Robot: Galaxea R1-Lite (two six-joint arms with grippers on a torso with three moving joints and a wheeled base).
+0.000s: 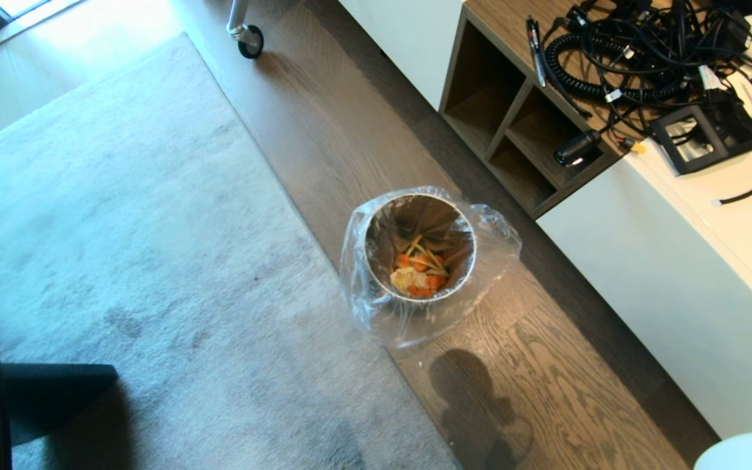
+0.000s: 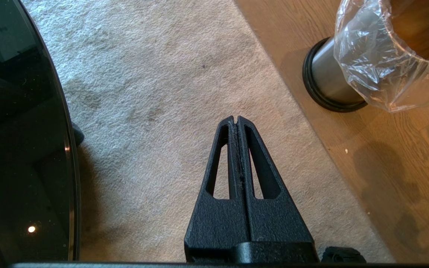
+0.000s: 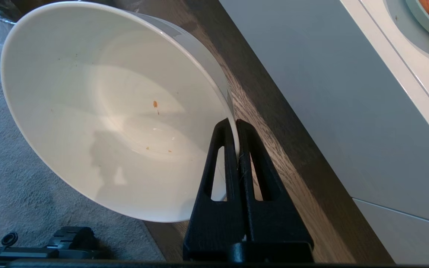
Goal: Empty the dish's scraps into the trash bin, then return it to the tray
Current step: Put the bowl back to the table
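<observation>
Already the scraps lie in the trash bin — so the right gripper, pinching the dish rim, holds it emptied — the left gripper idles clenched

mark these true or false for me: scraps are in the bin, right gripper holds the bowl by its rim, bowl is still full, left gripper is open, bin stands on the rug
1. The scraps lie in the trash bin. True.
2. The right gripper clamps the dish by its rim. True.
3. The dish is full. False: only a few orange specks remain.
4. The left gripper is open. False: it is shut, holding nothing.
5. The bin stands on the rug. False: it stands on the wood floor beside it.
</observation>
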